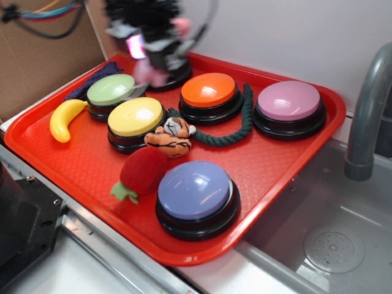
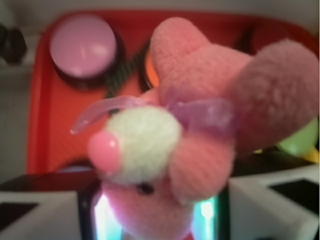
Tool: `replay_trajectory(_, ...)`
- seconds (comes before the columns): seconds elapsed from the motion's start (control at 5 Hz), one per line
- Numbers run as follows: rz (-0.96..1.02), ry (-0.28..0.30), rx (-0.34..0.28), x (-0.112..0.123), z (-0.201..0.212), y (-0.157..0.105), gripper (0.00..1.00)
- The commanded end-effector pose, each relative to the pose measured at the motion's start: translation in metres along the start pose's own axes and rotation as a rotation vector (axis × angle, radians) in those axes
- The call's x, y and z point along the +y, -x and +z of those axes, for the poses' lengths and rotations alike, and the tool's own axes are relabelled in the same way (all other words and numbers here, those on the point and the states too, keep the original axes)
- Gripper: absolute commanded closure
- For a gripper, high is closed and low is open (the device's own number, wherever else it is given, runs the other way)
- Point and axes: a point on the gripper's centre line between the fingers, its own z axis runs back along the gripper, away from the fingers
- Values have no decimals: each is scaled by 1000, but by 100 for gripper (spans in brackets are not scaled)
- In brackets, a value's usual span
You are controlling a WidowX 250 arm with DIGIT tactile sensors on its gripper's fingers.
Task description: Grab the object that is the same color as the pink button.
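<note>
We log one red plastic tray [image 1: 288, 165] with a fine pebbled surface and raised, rounded rim; its far-left corner is covered by the arm.

On it we count five large round push buttons with glossy domed tops on black bases: one lavender-blue button [image 1: 196, 190] nearest the camera, one pale pink-mauve button [image 1: 289, 101] at the far right, one orange button [image 1: 209, 90], one yellow button [image 1: 135, 116] and one green button [image 1: 111, 89]. A sixth black base sits under the arm, its top hidden.

One dark green twisted rope [image 1: 245, 119] curves between the orange and pink buttons. One smooth yellow plastic banana [image 1: 64, 119] lies at the left rim. One red plush strawberry [image 1: 142, 173] with green leaves touches the lavender-blue button. One orange striped tiger plush [image 1: 171, 138] leans on the yellow button.

One black robot gripper [image 1: 156, 58], motion-blurred in the exterior view, hangs over the far left of the tray. In the wrist view its fingers [image 2: 100, 212] are pressed against a small fuzzy pink plush bunny [image 2: 200, 125] with floppy ears, cream muzzle and translucent ribbon, lifted above the tray; much of it is out of focus.
</note>
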Motion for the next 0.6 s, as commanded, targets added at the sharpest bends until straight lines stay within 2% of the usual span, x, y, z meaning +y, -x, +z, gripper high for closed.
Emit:
replay_trajectory(0.0, 77, 80, -11, 45, -1, 31, 100)
replay_trajectory(0.2, 119, 56, 4, 51, -4, 34, 100)
replay_trajectory(0.4, 147, 84, 75, 56, -7, 34, 94)
